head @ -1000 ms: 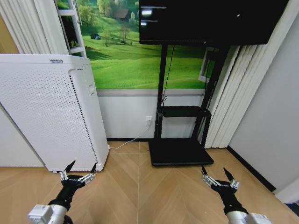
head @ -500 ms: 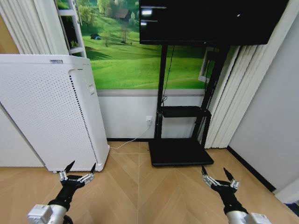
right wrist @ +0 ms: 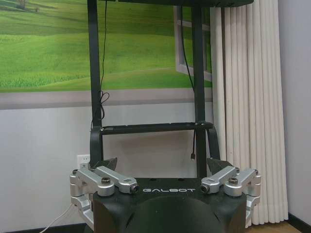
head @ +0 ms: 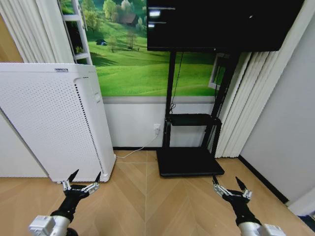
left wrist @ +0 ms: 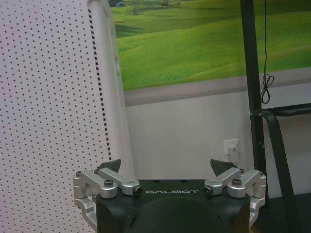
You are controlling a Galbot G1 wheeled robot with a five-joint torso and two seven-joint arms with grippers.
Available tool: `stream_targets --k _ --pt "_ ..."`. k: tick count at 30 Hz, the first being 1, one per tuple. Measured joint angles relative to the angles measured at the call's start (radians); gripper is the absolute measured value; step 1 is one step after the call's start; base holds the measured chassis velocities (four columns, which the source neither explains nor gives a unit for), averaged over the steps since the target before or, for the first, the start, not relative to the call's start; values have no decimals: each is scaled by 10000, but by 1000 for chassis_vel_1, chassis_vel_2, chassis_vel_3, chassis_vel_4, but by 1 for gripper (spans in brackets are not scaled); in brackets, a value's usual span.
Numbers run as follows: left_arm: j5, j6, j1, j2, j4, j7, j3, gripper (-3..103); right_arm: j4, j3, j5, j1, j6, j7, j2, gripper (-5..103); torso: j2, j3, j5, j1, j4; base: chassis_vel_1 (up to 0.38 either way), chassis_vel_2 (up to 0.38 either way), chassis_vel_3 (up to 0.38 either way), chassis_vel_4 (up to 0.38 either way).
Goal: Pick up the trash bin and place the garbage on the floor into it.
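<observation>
The trash bin and the garbage are out of view. My left gripper [head: 87, 173] hangs low at the left, open and empty, just in front of the bottom corner of the white perforated appliance [head: 49, 123]. At the lower right my right gripper [head: 225, 178] is also open and empty above the wooden floor [head: 147, 196]. The left wrist view has the left gripper [left wrist: 165, 165] facing the appliance [left wrist: 48, 121] and the wall. In the right wrist view the right gripper [right wrist: 160, 162] faces the black TV stand [right wrist: 146, 128].
A black TV stand [head: 189, 160] with a flat base stands against the wall ahead, with a screen [head: 221, 22] on top. A white cable runs from a wall socket [head: 156, 127]. Curtains [head: 246, 108] and a grey wall close the right side.
The whole head view has shifted slightly downward, so the camera has moved. Both grippers hold the same open pose.
</observation>
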Motion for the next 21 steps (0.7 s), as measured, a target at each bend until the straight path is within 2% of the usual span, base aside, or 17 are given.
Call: stream_targets --k 21 --pt "-3 2 1 0 1 -1 -3 100 -7 1 6 1 12 0 -2 100 866 601 0 263 0 0 0 0 0"
